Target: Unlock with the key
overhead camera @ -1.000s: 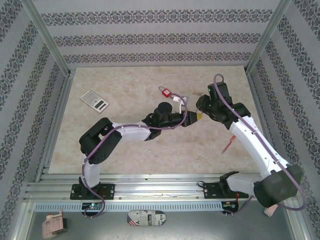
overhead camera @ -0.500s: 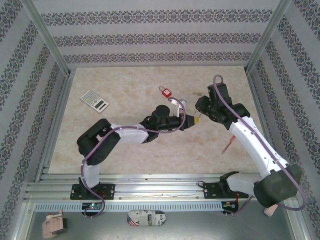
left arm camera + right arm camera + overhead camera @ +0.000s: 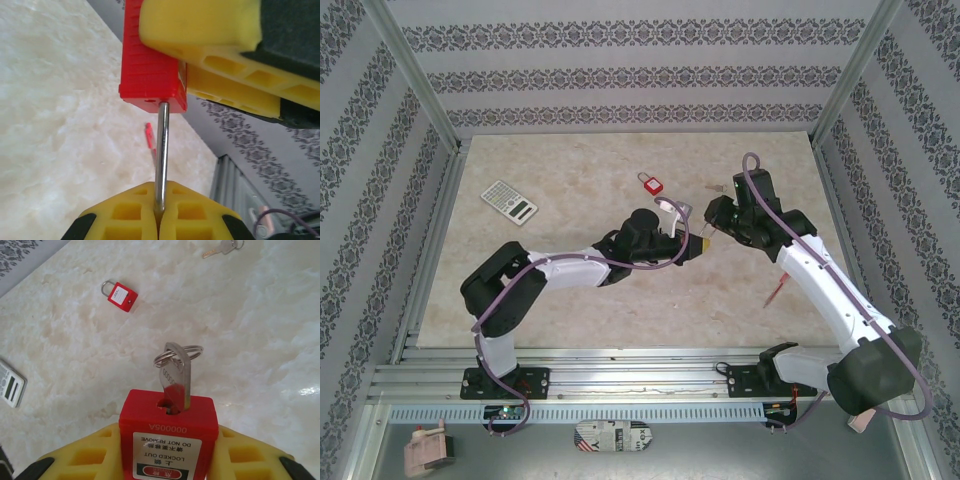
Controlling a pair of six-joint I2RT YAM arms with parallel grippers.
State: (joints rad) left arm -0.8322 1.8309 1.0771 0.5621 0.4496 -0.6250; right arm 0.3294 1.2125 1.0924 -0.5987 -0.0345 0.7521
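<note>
Top external view: the two arms meet over the tabletop point(image 3: 570, 300), a little right of its middle. The left gripper point(image 3: 705, 241) points to the right. The right gripper point(image 3: 714, 214) stands just beyond it, on the far side. Their yellow tips are very close together.

The right wrist view shows the right gripper holding a red padlock point(image 3: 167, 425) by its body, with the yellow fingers point(image 3: 85, 457) pressed on either side. The white label point(image 3: 167, 457) faces the camera. The key point(image 3: 175, 377) sits in the keyhole on the upper face of the body, and its head stands free above it.

In the left wrist view the left gripper is closed tight on the shackle point(image 3: 160, 150). This steel rod runs straight from the red body into the seam between the two yellow fingers. A small hole point(image 3: 150, 100) is seen in the body just beside the rod. Whether the shackle is released or not, I cannot tell.

On the tabletop beyond the grippers lie a second padlock point(image 3: 648, 182) and a loose key point(image 3: 713, 187), apart from each other. A calculator point(image 3: 509, 201) lies well to the left. A thin red stick point(image 3: 775, 290) lies beside the right arm.
</note>
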